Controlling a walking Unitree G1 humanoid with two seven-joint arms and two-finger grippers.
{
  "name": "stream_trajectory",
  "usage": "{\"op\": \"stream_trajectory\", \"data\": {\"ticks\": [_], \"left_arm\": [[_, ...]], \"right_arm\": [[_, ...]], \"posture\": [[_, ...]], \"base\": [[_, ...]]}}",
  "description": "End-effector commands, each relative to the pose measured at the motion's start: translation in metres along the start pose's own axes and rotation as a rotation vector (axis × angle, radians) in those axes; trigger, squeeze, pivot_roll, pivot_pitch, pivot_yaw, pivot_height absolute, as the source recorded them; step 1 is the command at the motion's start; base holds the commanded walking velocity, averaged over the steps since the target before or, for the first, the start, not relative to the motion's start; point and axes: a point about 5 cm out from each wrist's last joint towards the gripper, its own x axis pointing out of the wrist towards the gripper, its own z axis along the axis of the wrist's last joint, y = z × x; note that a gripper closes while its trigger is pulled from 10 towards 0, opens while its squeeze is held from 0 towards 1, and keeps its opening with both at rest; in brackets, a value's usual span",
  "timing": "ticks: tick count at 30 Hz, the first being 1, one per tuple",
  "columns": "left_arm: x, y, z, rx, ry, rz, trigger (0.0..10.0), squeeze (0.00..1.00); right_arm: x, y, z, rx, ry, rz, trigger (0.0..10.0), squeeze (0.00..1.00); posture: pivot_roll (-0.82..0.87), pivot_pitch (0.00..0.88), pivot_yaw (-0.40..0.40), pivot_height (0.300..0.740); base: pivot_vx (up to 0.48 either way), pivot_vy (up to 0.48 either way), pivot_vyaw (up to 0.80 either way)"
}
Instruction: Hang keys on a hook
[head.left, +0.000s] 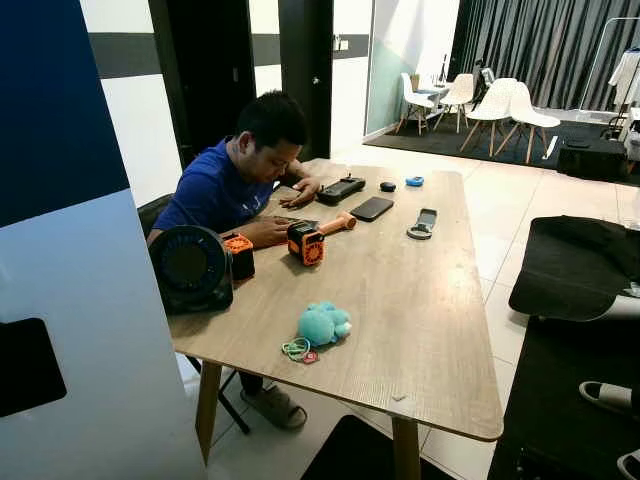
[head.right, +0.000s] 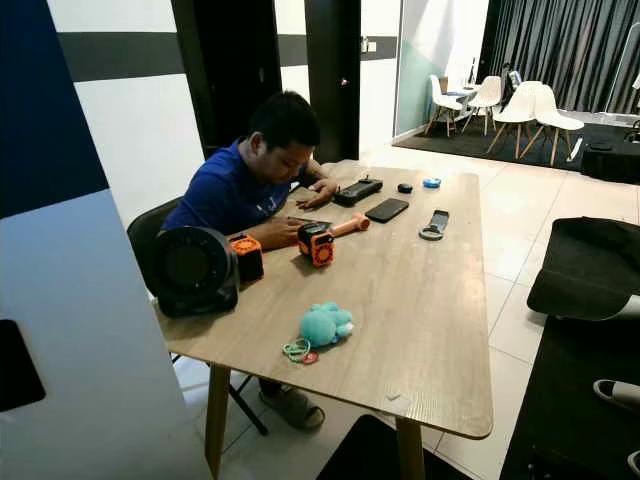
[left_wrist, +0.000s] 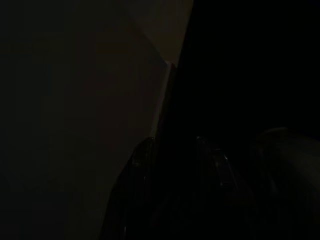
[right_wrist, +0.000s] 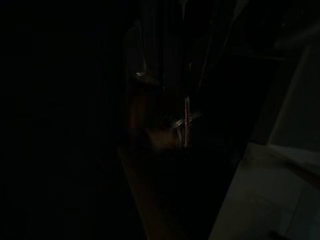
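Note:
A teal plush toy lies on the near left part of the wooden table. Green and pink key rings lie attached at its front side. A black fitting shows on the blue and white panel at my near left; I cannot tell whether it is a hook. My left gripper is a faint dark shape in the very dark left wrist view, beside a pale wall edge. My right arm is moving in the shade.
A person in a blue shirt sits at the table's left side, hands on it. A round black fan, orange-black devices, a phone and a remote lie there too. Black cushions cover the floor right; white chairs stand behind.

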Motion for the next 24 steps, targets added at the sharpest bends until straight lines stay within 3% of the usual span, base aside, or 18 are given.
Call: {"op": "stream_trajectory", "data": {"ticks": [1, 4, 8, 13, 15, 24], "left_arm": [[0.001, -0.007, 0.0, 0.007, -0.003, -0.026, 10.0, 0.0], [0.0, -0.007, -0.003, 0.008, 0.006, 0.0, 10.0, 0.0], [-0.001, -0.006, -0.011, -0.073, 0.048, 0.004, 10.0, 0.0], [-0.002, 0.0, -0.014, -0.046, 0.066, 0.027, 10.0, 0.0], [-0.003, 0.003, -0.014, -0.092, 0.061, 0.028, 10.0, 0.0], [-0.003, 0.004, -0.012, -0.091, 0.036, 0.026, 10.0, 0.0]], "right_arm": [[0.001, 0.008, -0.003, -0.034, 0.006, 0.055, 10.0, 0.0], [0.001, 0.014, 0.0, -0.059, -0.02, 0.092, 10.0, 0.0], [0.002, 0.013, 0.003, -0.074, -0.038, 0.077, 10.0, 0.0], [0.002, 0.012, 0.003, -0.059, -0.037, 0.072, 10.0, 0.0], [0.002, 0.011, 0.003, -0.073, -0.031, 0.064, 10.0, 0.0], [0.001, 0.008, 0.003, -0.11, -0.032, 0.039, 10.0, 0.0]], "posture": [[0.06, 0.025, 0.03, 0.74], [0.06, 0.022, 0.035, 0.74], [0.06, 0.016, 0.035, 0.74], [0.06, 0.014, 0.035, 0.74], [0.06, 0.01, 0.033, 0.74], [0.06, 0.0, 0.035, 0.74]], "base": [[0.0, 0.0, 0.0], [0.0, 0.0, 0.0], [0.0, 0.0, 0.0], [0.0, 0.0, 0.0], [0.0, 0.0, 0.0], [0.0, 0.0, 0.0]]}}
